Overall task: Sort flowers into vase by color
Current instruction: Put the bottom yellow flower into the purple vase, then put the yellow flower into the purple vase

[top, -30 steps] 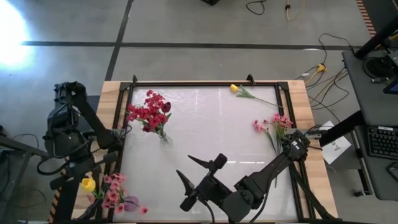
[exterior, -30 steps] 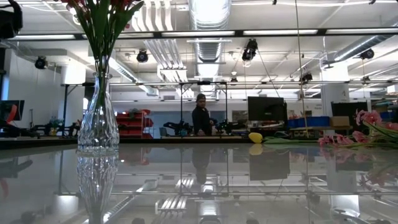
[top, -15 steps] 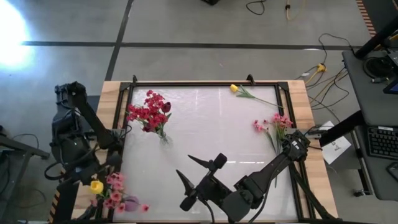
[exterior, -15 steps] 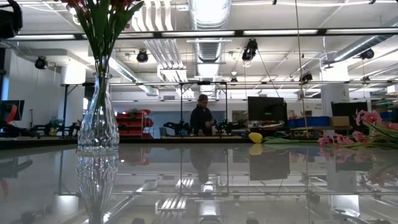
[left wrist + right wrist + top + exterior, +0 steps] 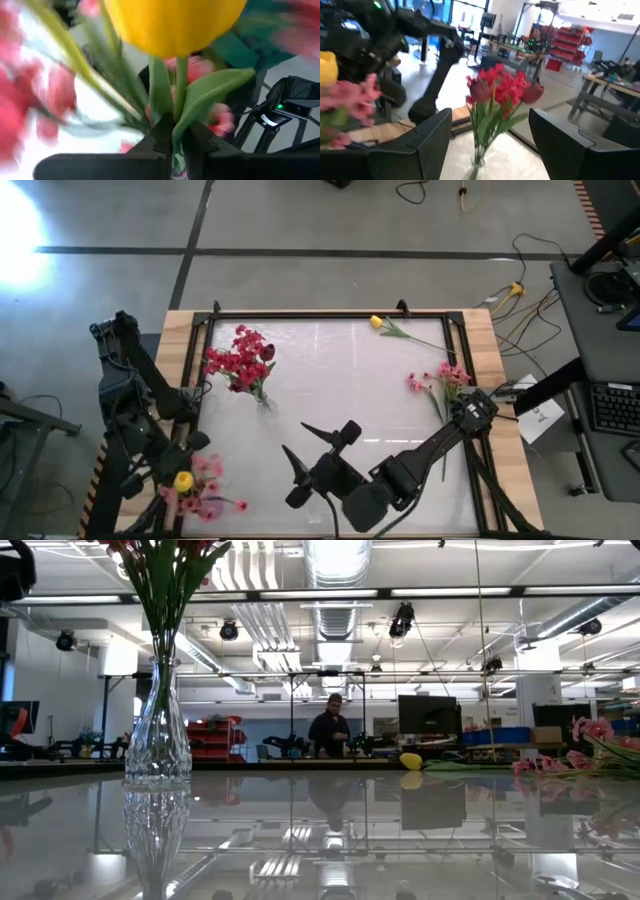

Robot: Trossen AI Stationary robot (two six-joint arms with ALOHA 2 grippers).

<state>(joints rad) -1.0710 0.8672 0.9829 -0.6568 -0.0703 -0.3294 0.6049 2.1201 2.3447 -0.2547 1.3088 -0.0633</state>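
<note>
- The table has a pale glossy top inside a dark frame; the arms reach in over its left and right edges, the left arm at the near-left corner, the right gripper at the near middle.
- The glass vase stands toward the far left of the top and already carries the red flowers, upright in its neck.
- The left gripper hangs over the near-left corner. Its fingers are pinched together on the green stem of a yellow tulip, with a pink spray bunched in just beside it; whether the pink stems are in the grip too, I cannot tell.
- The held stem runs across the fingers, with the bud up and the stem end already down.
- The right gripper waits over the near middle of the top, fingers spread wide and holding nothing, aimed at the red bouquet.
- Another pink spray lies flat near the right edge, stem running toward the near side; the right arm looks nearer to it.
- A second yellow tulip lies at the far edge, stem trailing rightward.
</note>
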